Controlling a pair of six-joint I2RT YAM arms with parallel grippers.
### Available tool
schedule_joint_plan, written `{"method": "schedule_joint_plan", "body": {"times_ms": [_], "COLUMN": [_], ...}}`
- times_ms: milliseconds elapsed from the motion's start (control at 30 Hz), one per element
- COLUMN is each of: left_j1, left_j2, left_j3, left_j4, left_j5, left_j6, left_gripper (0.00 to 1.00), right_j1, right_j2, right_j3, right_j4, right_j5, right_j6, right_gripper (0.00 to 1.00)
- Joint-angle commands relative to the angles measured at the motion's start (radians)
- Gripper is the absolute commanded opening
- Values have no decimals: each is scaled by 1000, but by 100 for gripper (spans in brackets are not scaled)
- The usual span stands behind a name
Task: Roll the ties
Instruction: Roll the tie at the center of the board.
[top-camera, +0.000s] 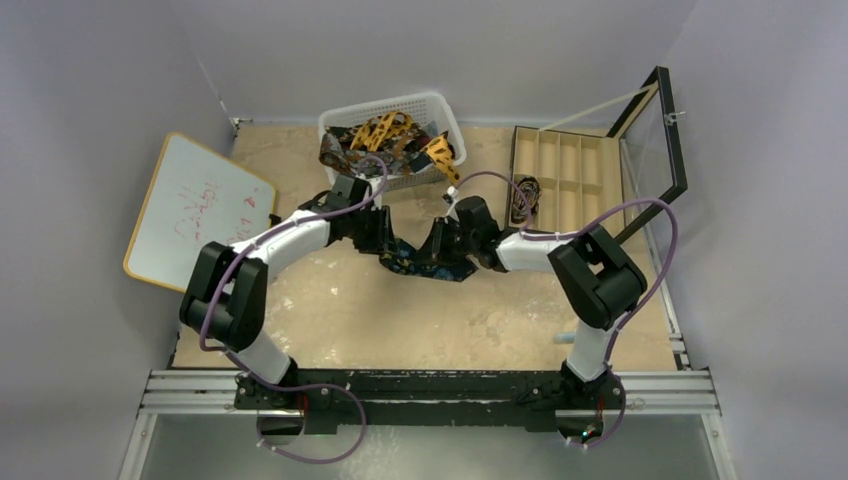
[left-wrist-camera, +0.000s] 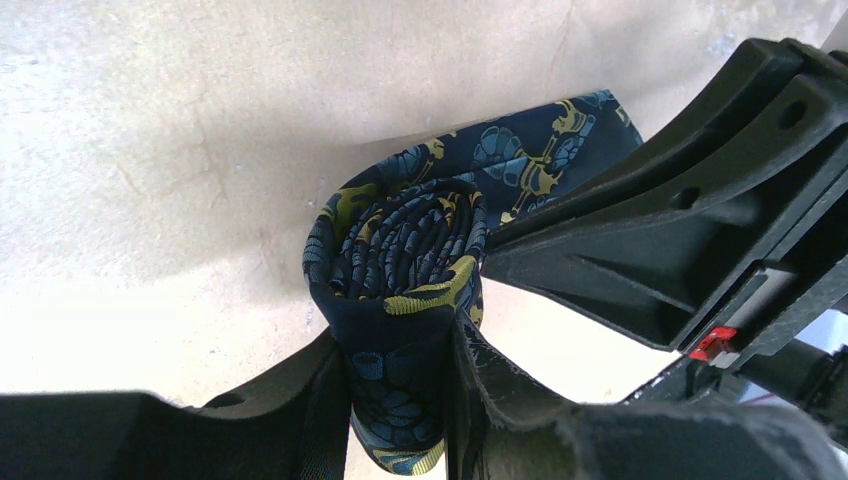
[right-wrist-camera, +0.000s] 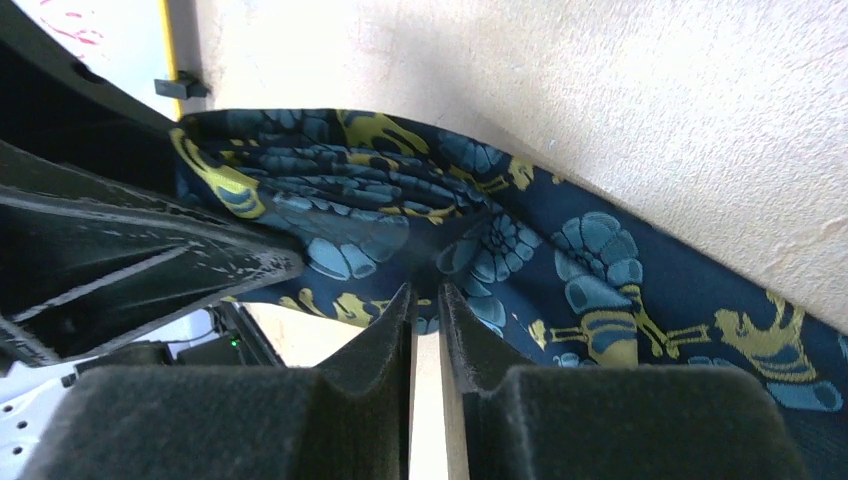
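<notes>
- Leaning at the left edge of the table (top-camera: 400, 320), a whiteboard (top-camera: 195, 210) bears faint red writing.
- Left gripper (left-wrist-camera: 395, 370) reaches toward the middle of the table; its fingers are clamped on the rolled end of the navy tie (left-wrist-camera: 405, 260), the coil standing up between them with its spiral layers showing.
- The navy tie, blue and gold in print, is held up over the table's middle between the two grippers, its loose length running away from the coil.
- White mesh basket (top-camera: 440, 100) sits at the far edge, just behind the grippers; it holds a tangle of ties, an orange-yellow tie (top-camera: 385, 128) on top and a dark brown tie (top-camera: 338, 150) at its left side, some fabric spilling over the near rim.
- Right gripper (right-wrist-camera: 422, 295) meets the navy tie from the right, jaws drawn almost together, tips nipping the puckered fabric.
- Compartment box (top-camera: 565, 165) stands at the far right corner, its glass lid (top-camera: 650, 150) raised; one near-left compartment holds a small dark bundle (top-camera: 525, 195), too small to identify.
</notes>
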Motion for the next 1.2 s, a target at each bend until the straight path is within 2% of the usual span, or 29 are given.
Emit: {"method": "schedule_joint_plan", "body": {"times_ms": [0, 200, 467, 600, 833, 933, 1167], "left_j1": [-28, -68, -147, -201, -277, -321, -409], "left_j2": [0, 26, 55, 68, 102, 137, 266], "left_j3": [74, 119, 224, 259, 302, 336, 469], "left_j4": [-71, -135, -268, -309, -347, -375, -495], "left_j5": [-102, -185, -399, -556, -719, -787, -907], "left_j6": [35, 51, 65, 50, 3, -29, -127], "left_gripper": [19, 19, 19, 18, 17, 17, 19], "right_j1": [17, 21, 21, -7, -149, -160, -171], "right_j2": [31, 52, 66, -1, -197, -286, -428], "right_j3": [46, 76, 105, 66, -88, -121, -173], "right_j4": [-31, 1, -34, -66, -94, -136, -183], "right_j5": [31, 44, -4, 62, 183, 276, 359], "right_j6": [3, 20, 16, 13, 21, 19, 28], "right_gripper": [15, 13, 12, 13, 18, 21, 23]}}
